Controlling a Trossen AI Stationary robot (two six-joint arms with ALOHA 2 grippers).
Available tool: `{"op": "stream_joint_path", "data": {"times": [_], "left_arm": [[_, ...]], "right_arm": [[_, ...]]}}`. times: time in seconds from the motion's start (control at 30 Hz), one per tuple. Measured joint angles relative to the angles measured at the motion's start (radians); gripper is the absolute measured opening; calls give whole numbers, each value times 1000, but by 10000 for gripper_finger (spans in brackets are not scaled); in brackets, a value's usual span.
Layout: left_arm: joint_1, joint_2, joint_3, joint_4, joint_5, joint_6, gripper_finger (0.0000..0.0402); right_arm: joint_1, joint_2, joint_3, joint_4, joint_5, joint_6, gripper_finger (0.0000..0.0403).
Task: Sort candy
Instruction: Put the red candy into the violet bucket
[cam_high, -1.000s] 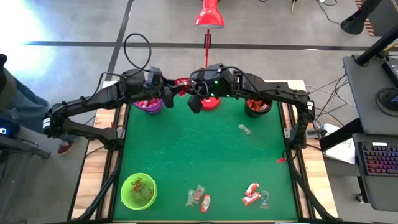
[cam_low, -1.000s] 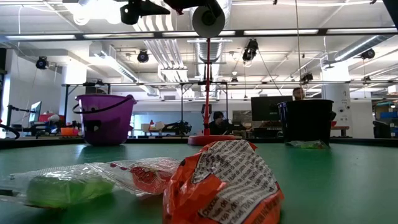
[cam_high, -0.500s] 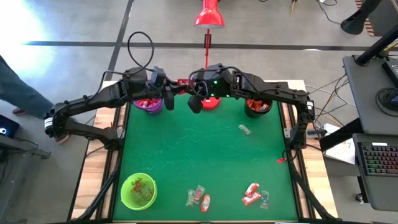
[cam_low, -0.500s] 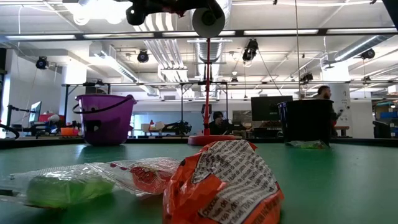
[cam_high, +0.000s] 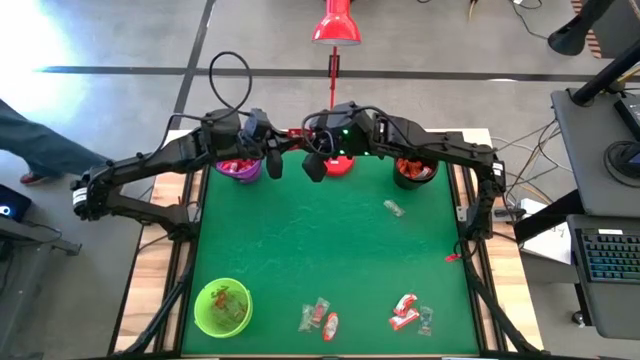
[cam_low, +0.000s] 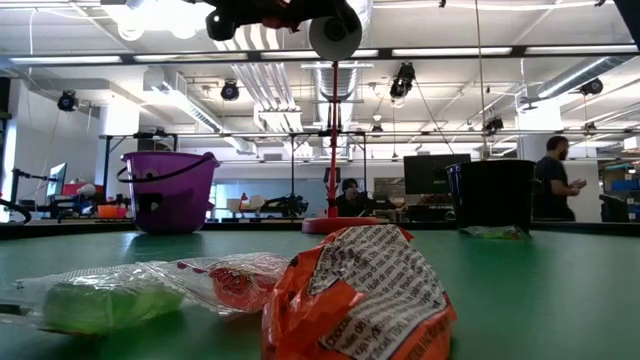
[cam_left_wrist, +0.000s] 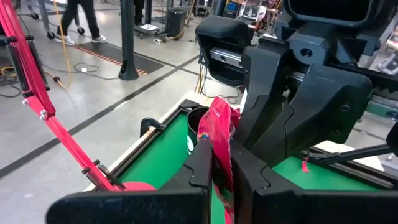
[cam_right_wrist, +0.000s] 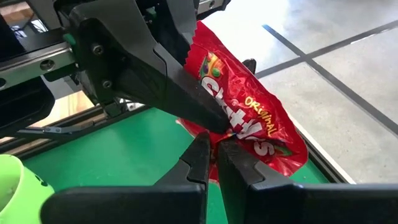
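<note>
1. Since a second ago, your left gripper (cam_left_wrist: 214, 165) has closed its dark fingers onto the glossy red candy packet (cam_right_wrist: 249, 124); before that its jaws stood wide beside the wrapper.
2. Your right gripper (cam_right_wrist: 211, 158) has not moved: its fingers stay pressed together on the same red packet, so both grippers now pinch it at once, held in the air over the table's far edge.
3. You should read this as a handover, or a two-handed pull to open the packet; I cannot tell which. Either way, one gripper must let go or pull before any sorting goes on.
4. On the left of the far edge you have the purple plastic bucket (cam_high: 238, 168), just under the left arm, with red wrappers showing inside.
5. Right of the grippers sits the round red lamp base (cam_high: 338, 165), then the black cup (cam_high: 414, 172) with red pieces in it.
6. Across the green felt table top (cam_high: 330, 250), a clear-wrapped sweet (cam_high: 394, 208) lies alone in the right half.
7. Along the near edge, from the left: the lime-green cup (cam_high: 222, 306) holding a few sweets, a small cluster of clear and red wrapped sweets (cam_high: 318, 317), then a red-and-white cluster (cam_high: 408, 312).
8. Beyond the table you see an open workshop with grey floor, desks and a person (cam_low: 552, 178) standing at the right.
</note>
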Motion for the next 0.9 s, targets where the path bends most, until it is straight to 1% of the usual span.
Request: {"op": "stream_joint_path", "data": {"times": [0.3,0.47,0.57,0.7,0.9], "left_arm": [[15,1,-2,7,-13,10,2],[18,5,-2,10,-13,9,2],[18,5,-2,10,-12,8,1],[19,5,-2,9,-12,7,1],[19,6,-2,7,-14,8,1]], "right_arm": [[-18,14,1,9,4,-13,13],[-19,14,1,20,8,-77,13],[-21,14,1,19,2,-86,16],[-21,14,1,19,-8,-87,43],[-21,14,1,17,-14,-86,108]]}}
